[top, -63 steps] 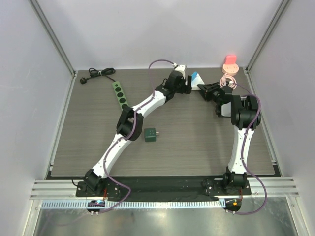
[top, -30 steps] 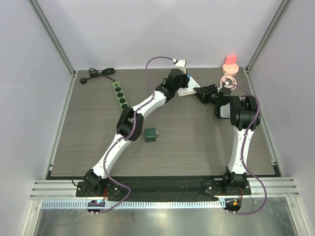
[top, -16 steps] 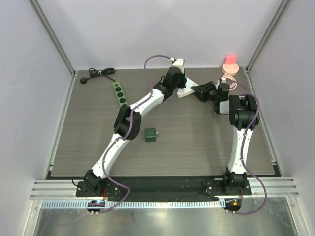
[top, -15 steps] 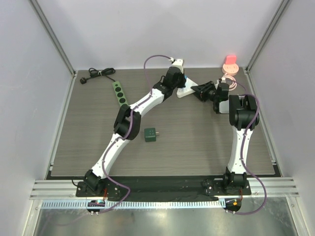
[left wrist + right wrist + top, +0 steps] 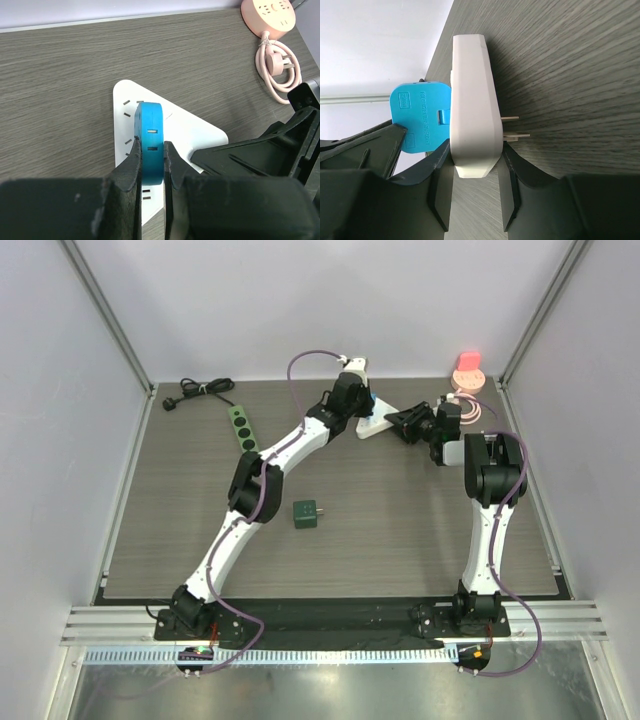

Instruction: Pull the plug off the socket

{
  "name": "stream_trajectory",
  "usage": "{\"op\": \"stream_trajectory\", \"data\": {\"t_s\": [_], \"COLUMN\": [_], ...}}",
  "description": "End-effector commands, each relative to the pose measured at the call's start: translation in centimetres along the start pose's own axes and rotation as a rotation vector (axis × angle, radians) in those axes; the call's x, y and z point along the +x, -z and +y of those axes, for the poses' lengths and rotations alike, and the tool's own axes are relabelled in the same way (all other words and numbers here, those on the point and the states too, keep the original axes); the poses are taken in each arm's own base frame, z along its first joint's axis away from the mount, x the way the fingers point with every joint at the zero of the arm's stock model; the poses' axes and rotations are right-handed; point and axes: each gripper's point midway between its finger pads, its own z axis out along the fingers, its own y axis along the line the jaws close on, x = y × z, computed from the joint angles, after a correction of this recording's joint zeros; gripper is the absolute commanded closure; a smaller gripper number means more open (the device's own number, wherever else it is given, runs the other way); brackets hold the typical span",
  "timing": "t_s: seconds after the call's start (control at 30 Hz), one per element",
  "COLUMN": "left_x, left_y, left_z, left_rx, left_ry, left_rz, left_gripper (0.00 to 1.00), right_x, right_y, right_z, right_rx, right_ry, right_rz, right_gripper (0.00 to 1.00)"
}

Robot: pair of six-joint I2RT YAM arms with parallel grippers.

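Note:
A flat blue plug (image 5: 150, 145) stands on edge against the face of a white triangular socket (image 5: 185, 132). My left gripper (image 5: 151, 155) is shut on the plug's two flat sides. In the right wrist view the plug (image 5: 422, 125) lies flush against the socket (image 5: 472, 115), whose metal prongs stick out on the other side just above the table. My right gripper (image 5: 475, 150) is shut on the right corner of the socket. From above, both grippers meet at the socket (image 5: 375, 427) near the table's back edge, the left gripper (image 5: 360, 410) and the right gripper (image 5: 397, 422).
A green power strip (image 5: 241, 429) and a black cable (image 5: 195, 390) lie at the back left. A small green cube adapter (image 5: 305, 514) sits mid-table. A pink round socket (image 5: 467, 371) with its coiled cord (image 5: 467, 406) is in the back right corner.
Both grippers and the socket between them have shifted a little left. The plug stays against the socket, and the left gripper has closed on the plug.

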Motion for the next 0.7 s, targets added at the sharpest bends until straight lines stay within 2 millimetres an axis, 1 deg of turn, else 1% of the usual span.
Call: {"op": "stream_trajectory", "data": {"t_s": [0.0,0.03,0.1,0.13,0.2,0.23,0.33,0.43,0.47,0.5,0.53,0.57,0.6,0.67], "left_x": [-11.9,-12.3,-12.4,-12.8,-12.9,-13.0,-13.0,-12.7,-12.8,-12.1,-12.9,-13.0,-13.3,-14.4], "left_y": [6.0,6.0,6.0,6.3,6.5,6.5,6.5,6.7,6.9,7.0,7.8,8.0,8.4,9.1], "left_z": [-7.7,-7.6,-7.8,-8.5,-8.9,-9.0,-8.5,-7.9,-8.0,-8.2,-8.9,-9.3,-10.2,-11.4], "left_rx": [0.216,0.232,0.273,0.326,0.358,0.359,0.339,0.307,0.308,0.302,0.307,0.309,0.326,0.381], "left_ry": [0.047,0.052,0.07,0.07,0.066,0.066,0.037,0.016,0.008,-0.007,-0.044,-0.065,-0.076,-0.046], "left_rz": [-0.203,-0.206,-0.201,-0.209,-0.215,-0.218,-0.219,-0.213,-0.214,-0.204,-0.223,-0.229,-0.24,-0.256], "left_gripper": [1.0,1.0,1.0,1.0,1.0,1.0,1.0,1.0,1.0,1.0,1.0,1.0,1.0,1.0], "right_x": [-0.9,-0.8,-0.9,-0.9,-0.9,-0.8,-0.9,-1.3,-1.5,-1.6,-1.6,-1.7,-1.6,-1.7], "right_y": [-0.1,-0.2,-0.3,-0.5,-0.6,-0.5,-0.3,-0.3,-0.3,-0.3,-0.4,-0.4,-0.5,-0.5], "right_z": [-3.4,-3.5,-3.6,-3.4,-3.2,-3.7,-4.0,-3.7,-3.7,-3.4,-3.3,-3.4,-3.5,-3.4], "right_rx": [0.156,0.155,0.149,0.129,0.101,0.101,0.083,0.07,0.068,0.064,0.066,0.07,0.074,0.067], "right_ry": [0.029,0.026,0.015,0.017,-0.004,-0.013,-0.037,-0.032,-0.029,-0.023,-0.021,-0.016,-0.015,-0.012], "right_rz": [-0.073,-0.072,-0.075,-0.07,-0.062,-0.058,-0.057,-0.064,-0.068,-0.07,-0.067,-0.066,-0.064,-0.066], "right_gripper": [0.99,0.99,0.99,0.99,0.99,0.99,0.99,0.99,0.99,0.99,0.99,0.99,0.99,0.99]}}
